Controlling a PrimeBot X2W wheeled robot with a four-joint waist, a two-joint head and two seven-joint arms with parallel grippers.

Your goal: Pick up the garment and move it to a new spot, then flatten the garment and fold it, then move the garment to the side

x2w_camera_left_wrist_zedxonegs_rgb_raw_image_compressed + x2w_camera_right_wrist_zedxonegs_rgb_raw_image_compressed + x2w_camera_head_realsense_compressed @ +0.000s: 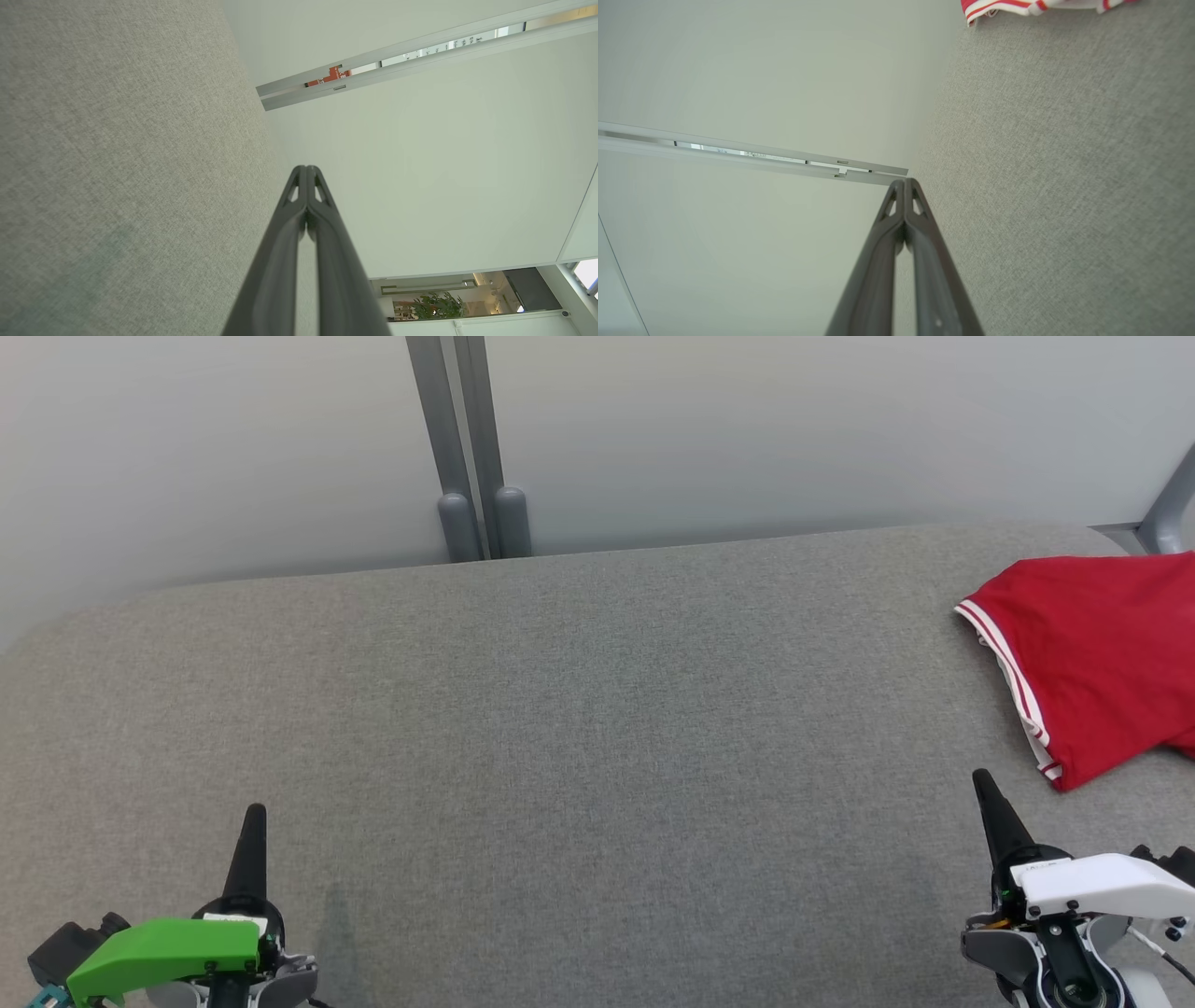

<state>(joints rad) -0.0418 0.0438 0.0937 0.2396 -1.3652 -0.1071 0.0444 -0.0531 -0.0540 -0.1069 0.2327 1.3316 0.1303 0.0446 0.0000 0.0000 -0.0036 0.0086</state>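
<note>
Grey surface point(560, 728): red garment point(1092, 663) lies near the closed right fingers point(995, 819), well apart from closed left fingers point(250, 854).

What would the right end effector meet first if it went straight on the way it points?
Likely the pale wall behind the grey cushion; the right end effector points along the cushion, passing beside the red garment. Depth is unclear.

Left gripper point(254, 814): black tapered fingers point(248, 863), green cover point(163, 952); right gripper point(982, 780): white cover point(1106, 882), black screws point(1072, 905), grey housing point(994, 947).
</note>
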